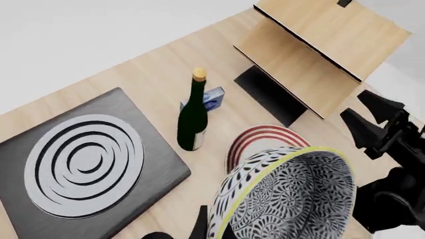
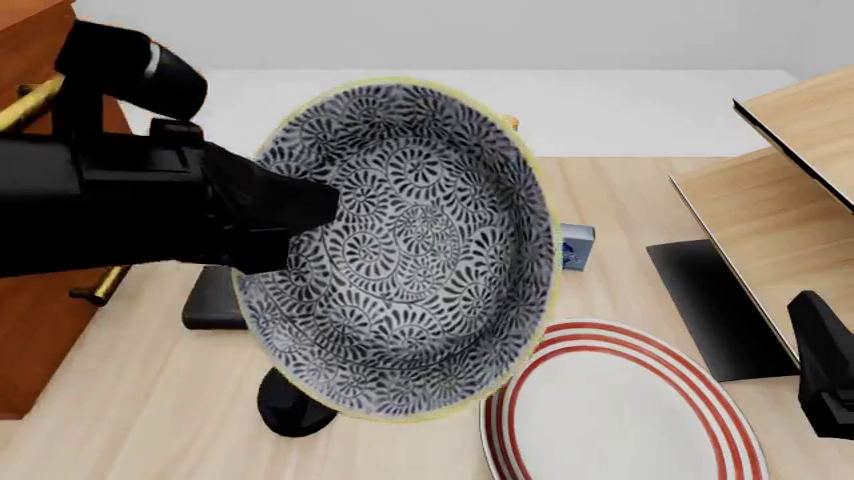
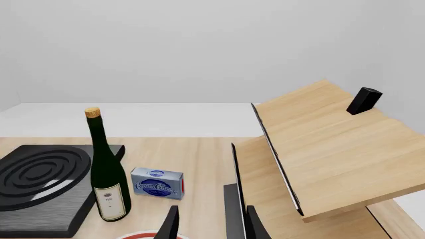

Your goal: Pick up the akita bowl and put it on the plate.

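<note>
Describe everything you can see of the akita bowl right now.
The akita bowl is round, ceramic-looking, white with dense dark swirling floral patterning inside and out and a pale yellow rim. It is empty, lifted off the table and tilted steeply, its inside facing the front camera. The left gripper holds it at the rim, above and beside the plate, not resting on it.

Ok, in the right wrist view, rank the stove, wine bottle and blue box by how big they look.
1. Stove, largest, though cut off at the frame edge.
2. Wine bottle, tall but narrow.
3. Blue box, clearly smallest.
All three stand at a similar distance, so nearness barely skews this.
</note>
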